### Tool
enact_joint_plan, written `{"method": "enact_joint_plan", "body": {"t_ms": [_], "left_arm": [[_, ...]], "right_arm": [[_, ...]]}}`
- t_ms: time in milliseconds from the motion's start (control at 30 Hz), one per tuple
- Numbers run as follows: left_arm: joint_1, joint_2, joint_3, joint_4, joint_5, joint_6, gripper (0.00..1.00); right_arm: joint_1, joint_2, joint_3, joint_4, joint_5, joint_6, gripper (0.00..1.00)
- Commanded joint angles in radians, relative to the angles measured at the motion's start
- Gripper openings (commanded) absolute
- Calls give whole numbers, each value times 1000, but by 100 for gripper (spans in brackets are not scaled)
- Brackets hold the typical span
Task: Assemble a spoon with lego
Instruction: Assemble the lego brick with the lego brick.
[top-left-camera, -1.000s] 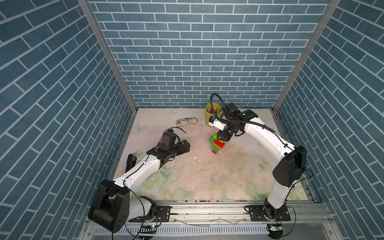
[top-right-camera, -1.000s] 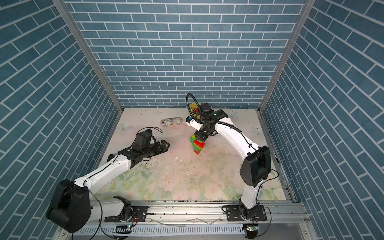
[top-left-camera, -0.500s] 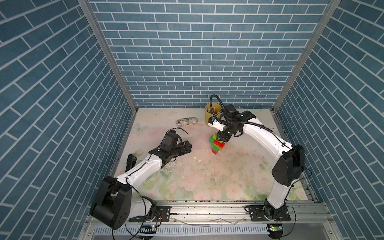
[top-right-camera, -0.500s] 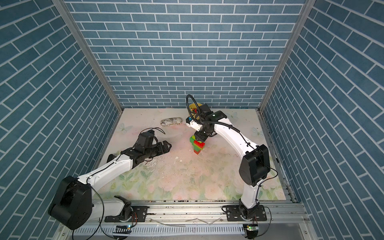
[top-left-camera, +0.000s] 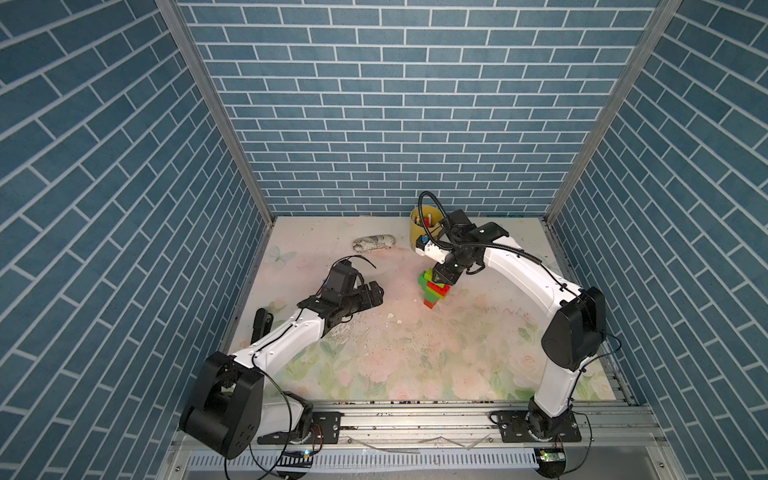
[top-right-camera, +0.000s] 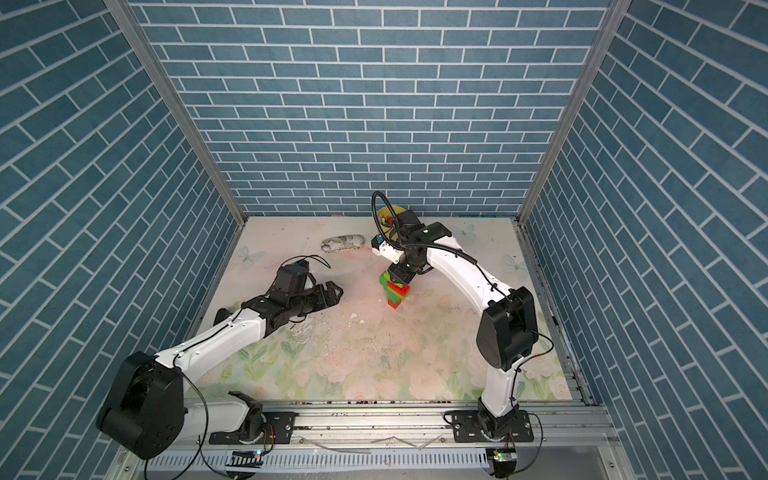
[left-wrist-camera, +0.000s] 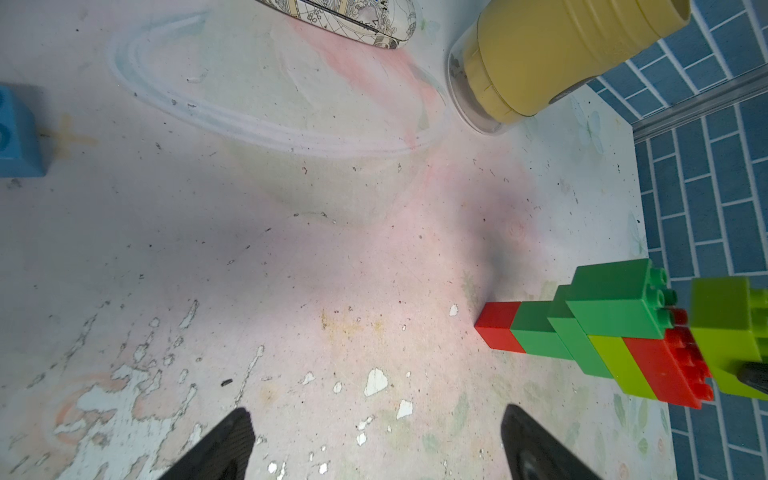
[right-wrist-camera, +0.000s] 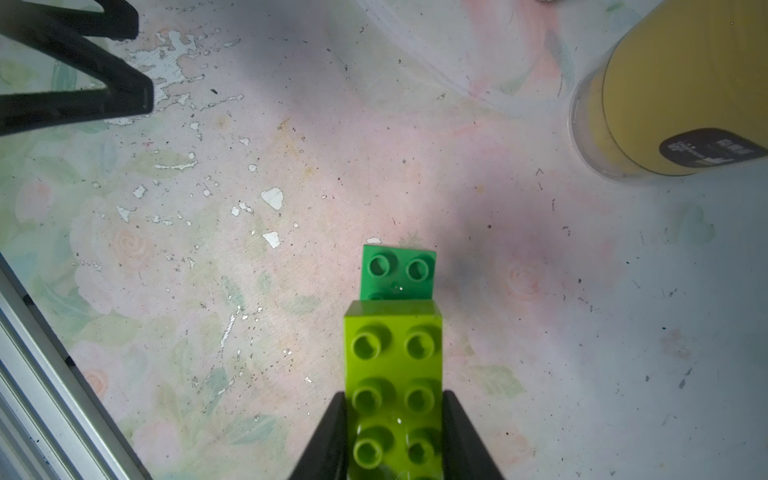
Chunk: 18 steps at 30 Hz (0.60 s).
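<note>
We count one standing stack of joined red, green and lime plastic bricks (top-left-camera: 434, 293), one more lime oblong brick (right-wrist-camera: 395, 374), one loose light-blue square brick (left-wrist-camera: 16, 133), one yellow ribbed cup (left-wrist-camera: 561, 54) and one patterned oblong pouch (top-left-camera: 374, 243), on the one flowered counter (top-left-camera: 415, 361).

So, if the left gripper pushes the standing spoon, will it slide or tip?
It probably tips: the spoon stands on a narrow red brick, its wide head above. It looks stiff and light, hard plastic. The right gripper, shut on the lime brick at the top, may steady it if that brick is joined.
</note>
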Motion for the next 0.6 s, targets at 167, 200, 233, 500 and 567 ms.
{"method": "enact_joint_plan", "body": {"t_ms": [167, 200, 233, 500, 567], "left_arm": [[-7, 12, -6, 3, -17, 0, 95], [-7, 12, -7, 2, -17, 1, 95], [-6, 13, -6, 2, -17, 0, 95], [-9, 18, -2, 0, -22, 3, 95], [-9, 19, -2, -2, -23, 5, 95]], "right_arm": [[4, 24, -9, -12, -16, -21, 16], [6, 25, -6, -15, -16, -20, 16], [6, 25, -7, -15, -15, -19, 16], [12, 40, 7, -34, 8, -1, 16], [16, 39, 7, -34, 13, 2, 16]]}}
